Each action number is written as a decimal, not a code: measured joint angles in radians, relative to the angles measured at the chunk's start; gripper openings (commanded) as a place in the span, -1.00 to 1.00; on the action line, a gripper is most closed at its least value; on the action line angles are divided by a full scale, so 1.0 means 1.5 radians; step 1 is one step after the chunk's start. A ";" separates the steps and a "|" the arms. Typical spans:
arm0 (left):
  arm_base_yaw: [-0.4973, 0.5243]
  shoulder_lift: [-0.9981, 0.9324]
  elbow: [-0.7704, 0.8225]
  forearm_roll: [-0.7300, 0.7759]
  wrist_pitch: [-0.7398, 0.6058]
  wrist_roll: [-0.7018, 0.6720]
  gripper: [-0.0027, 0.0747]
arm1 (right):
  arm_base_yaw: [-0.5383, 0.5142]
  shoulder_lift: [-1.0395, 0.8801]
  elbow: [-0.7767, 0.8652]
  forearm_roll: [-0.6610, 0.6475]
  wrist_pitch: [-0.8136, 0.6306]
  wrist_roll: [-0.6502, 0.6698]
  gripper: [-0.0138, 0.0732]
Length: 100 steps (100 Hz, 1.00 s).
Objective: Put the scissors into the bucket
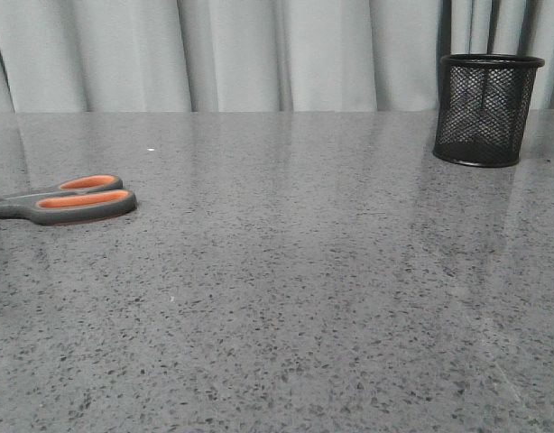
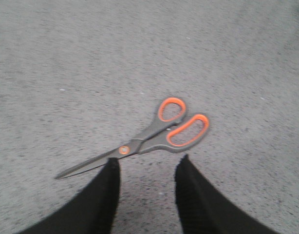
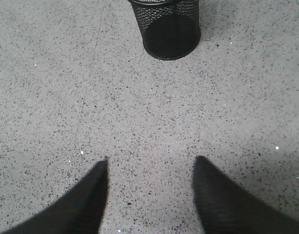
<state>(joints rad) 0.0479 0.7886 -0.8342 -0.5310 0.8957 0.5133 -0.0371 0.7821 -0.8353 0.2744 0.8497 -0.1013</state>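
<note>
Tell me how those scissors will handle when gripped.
The scissors lie flat and closed on the smooth table, so they will probably slide if nudged. They look rigid. The thin blades may pivot open when lifted.

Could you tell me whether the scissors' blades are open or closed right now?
Closed. The scissors lie flat on the table, blades together in one point and orange handle loops side by side.

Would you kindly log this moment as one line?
scissors: flat on table, untouched | bucket: upright, far right | left tool: open above scissors | right tool: open
</note>
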 measured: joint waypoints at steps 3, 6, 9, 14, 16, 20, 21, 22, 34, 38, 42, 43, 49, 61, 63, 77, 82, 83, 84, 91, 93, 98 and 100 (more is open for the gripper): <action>0.000 0.009 -0.001 -0.014 0.007 0.017 -0.03 | 0.000 0.000 0.000 0.000 0.000 0.000 0.36; 0.000 0.018 -0.003 -0.027 0.016 0.036 -0.03 | 0.000 0.000 0.000 0.000 0.000 0.000 0.36; 0.000 0.028 -0.007 -0.043 0.025 0.060 -0.03 | 0.000 0.000 0.000 0.000 0.001 0.000 0.36; 0.000 0.052 -0.018 -0.056 0.042 0.091 -0.03 | 0.000 0.000 0.000 0.000 0.001 0.000 0.36; -0.003 0.058 -0.024 -0.060 0.049 0.103 -0.03 | 0.000 0.000 0.000 0.000 0.001 0.000 0.36; -0.011 0.080 -0.036 -0.061 0.061 0.124 -0.03 | 0.000 0.000 0.000 0.000 0.001 0.000 0.36; -0.012 0.088 -0.042 -0.061 0.063 0.133 -0.03 | 0.000 0.000 0.000 0.000 0.001 0.000 0.36; -0.016 0.092 -0.045 -0.061 0.065 0.137 -0.03 | 0.000 0.000 0.000 0.000 0.001 0.000 0.36; -0.063 0.169 -0.101 -0.020 0.104 0.209 -0.03 | 0.012 0.000 0.000 0.000 0.003 -0.002 0.36; -0.081 0.197 -0.122 0.008 0.113 0.232 -0.03 | 0.020 0.000 0.000 0.000 0.004 -0.003 0.36; -0.102 0.227 -0.142 0.040 0.123 0.256 -0.03 | 0.024 0.000 0.000 0.000 0.007 -0.005 0.36; -0.109 0.232 -0.146 0.046 0.124 0.260 -0.03 | 0.026 0.000 0.000 0.000 0.007 -0.005 0.36; -0.135 0.275 -0.173 0.097 0.131 0.298 -0.03 | 0.033 0.000 0.000 0.000 0.012 -0.007 0.36; -0.172 0.349 -0.213 0.172 0.133 0.366 -0.03 | 0.042 0.000 0.000 0.000 0.015 -0.013 0.36; -0.175 0.361 -0.219 0.181 0.133 0.375 -0.03 | 0.043 0.000 0.000 0.000 0.016 -0.016 0.36; -0.181 0.436 -0.247 0.206 0.133 0.418 -0.03 | 0.046 0.000 0.000 0.000 0.018 -0.021 0.36; -0.182 0.458 -0.255 0.209 0.135 0.433 -0.03 | 0.046 0.000 0.000 0.000 0.018 -0.021 0.36; -0.182 0.461 -0.255 0.209 0.135 0.434 -0.03 | 0.046 0.000 0.000 0.000 0.018 -0.021 0.36; -0.182 0.466 -0.257 0.209 0.135 0.439 -0.03 | 0.046 0.000 0.000 0.000 0.018 -0.021 0.36; -0.182 0.494 -0.265 0.211 0.139 0.456 -0.03 | 0.046 0.000 0.000 0.000 0.018 -0.022 0.36; -0.182 0.498 -0.268 0.211 0.141 0.457 -0.03 | 0.046 0.000 0.000 0.000 0.018 -0.022 0.36; -0.182 0.515 -0.271 0.212 0.142 0.462 -0.03 | 0.046 0.000 0.000 0.000 0.019 -0.022 0.36; -0.182 0.518 -0.274 0.212 0.144 0.463 -0.03 | 0.046 0.000 0.000 0.000 0.019 -0.022 0.36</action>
<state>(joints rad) -0.2245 1.5662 -1.2453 -0.2134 1.1113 1.2083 0.0315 0.7821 -0.8353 0.2738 0.8775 -0.1344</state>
